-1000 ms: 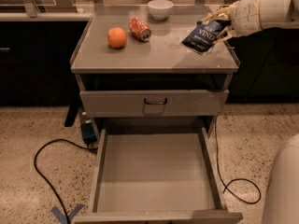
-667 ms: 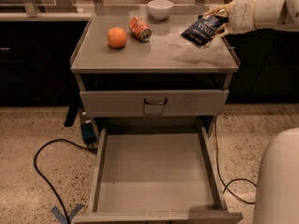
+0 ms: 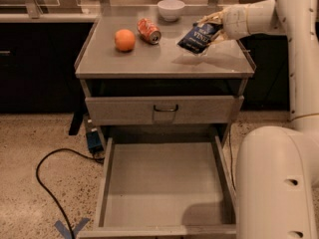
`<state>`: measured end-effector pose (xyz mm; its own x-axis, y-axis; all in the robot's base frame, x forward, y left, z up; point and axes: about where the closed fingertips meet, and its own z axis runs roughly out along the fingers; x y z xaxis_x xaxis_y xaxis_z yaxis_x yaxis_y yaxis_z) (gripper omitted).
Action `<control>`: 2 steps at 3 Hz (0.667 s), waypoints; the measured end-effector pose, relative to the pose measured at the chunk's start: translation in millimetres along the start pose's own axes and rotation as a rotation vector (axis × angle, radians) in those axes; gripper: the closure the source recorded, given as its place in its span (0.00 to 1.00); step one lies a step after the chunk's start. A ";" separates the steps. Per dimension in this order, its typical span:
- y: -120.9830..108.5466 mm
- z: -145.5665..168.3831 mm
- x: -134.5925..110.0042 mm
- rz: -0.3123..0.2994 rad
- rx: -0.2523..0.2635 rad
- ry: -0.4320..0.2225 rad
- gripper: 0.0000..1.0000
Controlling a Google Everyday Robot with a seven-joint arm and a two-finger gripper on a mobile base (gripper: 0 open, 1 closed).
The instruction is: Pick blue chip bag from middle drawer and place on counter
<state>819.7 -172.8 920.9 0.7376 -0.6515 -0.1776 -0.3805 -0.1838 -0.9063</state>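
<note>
My pale gripper (image 3: 213,23), above the grey worktop's (image 3: 139,59) right side, pinches the dark blue chip bag (image 3: 199,36) with white lettering. On the worktop: an orange fruit (image 3: 124,40), an orange-red can (image 3: 149,30), a white bowl (image 3: 171,9). Below the worktop, the open drawer (image 3: 159,183) is plain grey.

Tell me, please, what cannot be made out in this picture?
Camera view, each item:
1. The blue chip bag: its top edge is covered by the gripper, which holds it above the right rear of the counter.
2. The middle drawer: its front right corner is hidden behind the robot's arm.
3. The soda can: label too small to read.
</note>
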 end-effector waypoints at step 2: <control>18.8 51.6 -22.7 -0.021 -0.113 -0.074 1.00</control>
<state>824.5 -123.5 888.1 0.7837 -0.5911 -0.1906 -0.4217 -0.2811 -0.8621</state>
